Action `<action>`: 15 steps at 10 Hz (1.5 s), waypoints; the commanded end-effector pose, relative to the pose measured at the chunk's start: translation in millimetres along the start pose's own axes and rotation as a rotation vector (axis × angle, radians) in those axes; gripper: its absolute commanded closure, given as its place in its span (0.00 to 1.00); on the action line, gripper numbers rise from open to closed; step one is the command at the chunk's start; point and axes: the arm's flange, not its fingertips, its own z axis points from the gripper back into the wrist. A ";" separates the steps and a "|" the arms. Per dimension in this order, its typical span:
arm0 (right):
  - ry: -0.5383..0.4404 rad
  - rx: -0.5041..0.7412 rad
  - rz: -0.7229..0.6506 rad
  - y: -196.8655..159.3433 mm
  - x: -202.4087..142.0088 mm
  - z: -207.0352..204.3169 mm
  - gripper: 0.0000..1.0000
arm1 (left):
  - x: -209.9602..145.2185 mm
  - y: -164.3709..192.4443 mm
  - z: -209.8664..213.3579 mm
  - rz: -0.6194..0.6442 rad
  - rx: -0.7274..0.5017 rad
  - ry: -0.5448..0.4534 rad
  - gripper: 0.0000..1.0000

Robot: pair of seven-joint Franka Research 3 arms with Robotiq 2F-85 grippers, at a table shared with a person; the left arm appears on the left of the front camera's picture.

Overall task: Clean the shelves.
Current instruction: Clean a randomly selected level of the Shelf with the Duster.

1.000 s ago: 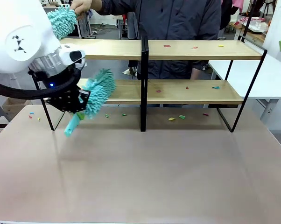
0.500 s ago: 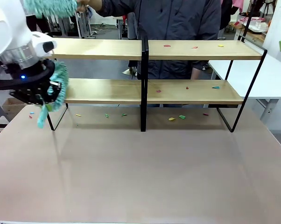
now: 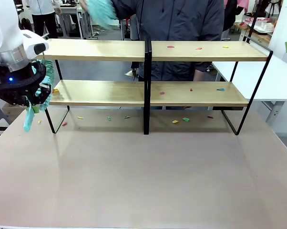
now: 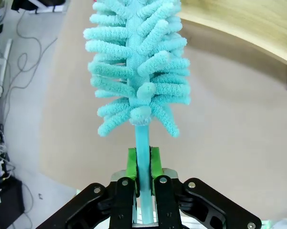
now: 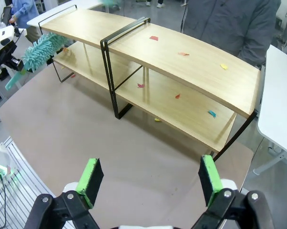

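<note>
1. Front view
   - The shelves [image 3: 148,50] stand across the far part of the brown table [image 3: 143,176], nearly as wide as it, with two light-wood boards on black frames.
   - My left gripper [image 3: 34,102] is at the rack's left end, level with the lower board. It is clenched on a teal duster [image 3: 44,83], whose handle end points down and to the left.
   - Paper scraps [image 3: 170,46] lie on the right half of both boards, and more lie on the table under the rack.
   - A person [image 3: 181,19] stands behind the shelves, with a second duster [image 3: 101,12], blurred, above the upper board's left part.

2. Left wrist view
   - My left gripper [image 4: 143,164] has both green pads pressed against the duster [image 4: 136,67] handle, jaws clamped on it.
   - The fluffy head rises straight up from the grip.
   - A board edge of the shelves [image 4: 248,19] crosses the upper right corner, meeting the head in view, with the table [image 4: 239,133] below.

3. Right wrist view
   - My right gripper [image 5: 150,180] has its jaws released, pads wide apart and nothing between them, well back from the rack.
   - The shelves [image 5: 191,67] run from upper left to right, with scraps [image 5: 154,38] on both boards.
   - The duster [image 5: 43,47] is at the far left end, beside the lower board.
   - A white table [image 5: 277,95] is at the right edge
</note>
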 end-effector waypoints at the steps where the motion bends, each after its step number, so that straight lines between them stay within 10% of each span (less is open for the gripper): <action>1: 0.000 0.001 -0.001 -0.4 -0.2 0.8 0.00 | -1.8 0.0 -0.7 -0.049 -0.003 0.013 0.88; 6: 0.000 0.001 -0.001 -0.4 -0.2 0.8 0.00 | -17.3 9.6 15.5 -0.168 -0.249 -0.162 0.88; 8: 0.000 0.001 -0.001 -0.4 -0.2 0.8 0.00 | -29.0 18.7 24.2 -0.414 -0.358 0.045 0.88; 11: 0.000 0.001 -0.001 -0.4 -0.2 0.8 0.00 | -38.1 86.6 47.9 -0.763 -0.416 0.238 0.88; 15: 0.000 0.001 -0.001 -0.4 -0.2 0.8 0.00 | -40.9 209.2 101.0 -1.040 -0.744 0.193 0.88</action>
